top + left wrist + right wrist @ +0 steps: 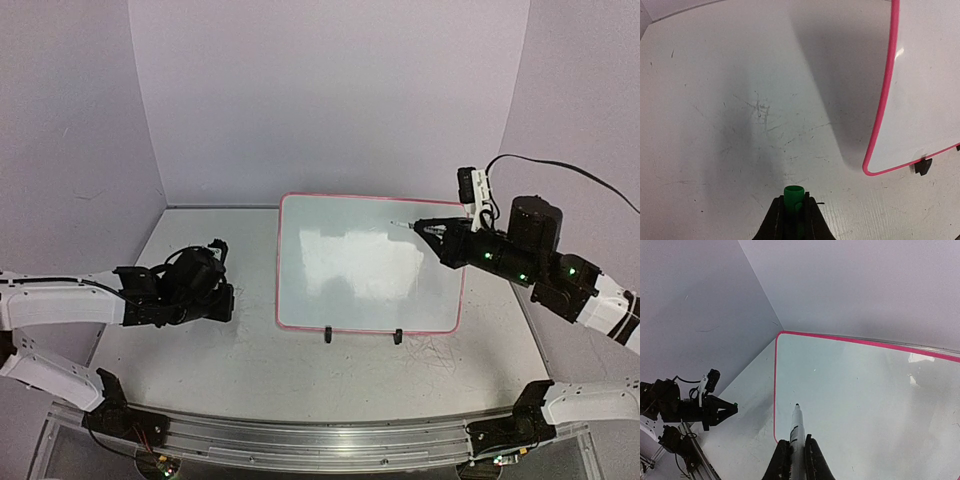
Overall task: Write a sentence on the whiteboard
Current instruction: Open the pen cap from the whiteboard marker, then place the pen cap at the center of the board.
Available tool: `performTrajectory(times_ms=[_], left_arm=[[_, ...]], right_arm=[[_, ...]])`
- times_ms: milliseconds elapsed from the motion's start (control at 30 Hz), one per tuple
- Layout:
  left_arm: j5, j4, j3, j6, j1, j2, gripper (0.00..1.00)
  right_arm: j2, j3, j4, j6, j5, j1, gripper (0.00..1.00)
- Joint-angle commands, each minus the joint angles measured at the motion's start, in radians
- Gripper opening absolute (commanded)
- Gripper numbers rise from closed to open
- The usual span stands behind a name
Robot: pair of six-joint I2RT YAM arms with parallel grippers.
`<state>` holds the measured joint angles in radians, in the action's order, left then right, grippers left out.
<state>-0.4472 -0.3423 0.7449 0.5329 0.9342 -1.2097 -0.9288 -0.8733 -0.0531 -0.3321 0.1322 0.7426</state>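
The right tool gripped a marker poised over the whiteboard to write; the left tool pinched its green cap.

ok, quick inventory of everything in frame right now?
whiteboard: 1, white with pink frame, on the table, centre; no writing visible
clip feet: 2, black, on the board's near edge
marker: 1, pale body with dark tip, in the right hand, tip over the board's far right part; contact unclear
cap: 1, green, in the left hand, left of the board
table: 1, white, scuffed, under everything
rail: 1, silver, along the table's near edge
left hand: 1, black, shut on the cap
right hand: 1, black, shut on the marker
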Motion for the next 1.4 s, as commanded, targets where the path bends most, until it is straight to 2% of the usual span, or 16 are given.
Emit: performTrajectory(times_ms=[0,267,333,633,767,867,1033,1133,1200,1267,1367], left_arm=[[0.007,0.003,-0.008,0.116,0.001,-0.073,0.0],[-0.008,0.039,-0.032,0.185,0.002,-0.206,0.0],[-0.009,0.066,-0.057,0.197,0.001,-0.215,0.0],[-0.02,0.161,-0.117,0.231,0.002,-0.3,0.0],[-0.014,0.197,-0.129,0.241,0.002,-0.326,0.03],[-0.009,0.208,-0.128,0.245,0.002,-0.349,0.05],[-0.005,0.217,-0.13,0.254,0.003,-0.372,0.08],[-0.004,0.217,-0.133,0.254,0.002,-0.373,0.14],[-0.001,0.216,-0.139,0.259,0.002,-0.365,0.24],[0.003,0.211,-0.141,0.263,0.002,-0.35,0.39],[0.007,0.186,-0.128,0.257,0.002,-0.321,0.55]], right_arm=[[-0.01,-0.007,0.12,-0.015,-0.047,0.031,0.0],[-0.027,-0.011,0.195,0.02,-0.015,0.066,0.0],[-0.02,-0.007,0.196,0.033,-0.02,0.069,0.03],[0.017,0.008,0.161,0.038,-0.145,0.068,0.0],[0.074,0.072,0.204,0.026,-0.235,0.069,0.0],[0.141,0.122,0.27,0.042,-0.223,0.069,0.0],[0.157,0.099,0.25,0.036,-0.211,0.069,0.0],[0.174,0.096,0.23,0.025,-0.246,0.069,0.0],[0.179,0.081,0.192,0.026,-0.266,0.069,0.0],[0.178,0.068,0.141,0.04,-0.292,0.069,0.0],[0.162,0.063,0.088,0.066,-0.326,0.069,0.0]])
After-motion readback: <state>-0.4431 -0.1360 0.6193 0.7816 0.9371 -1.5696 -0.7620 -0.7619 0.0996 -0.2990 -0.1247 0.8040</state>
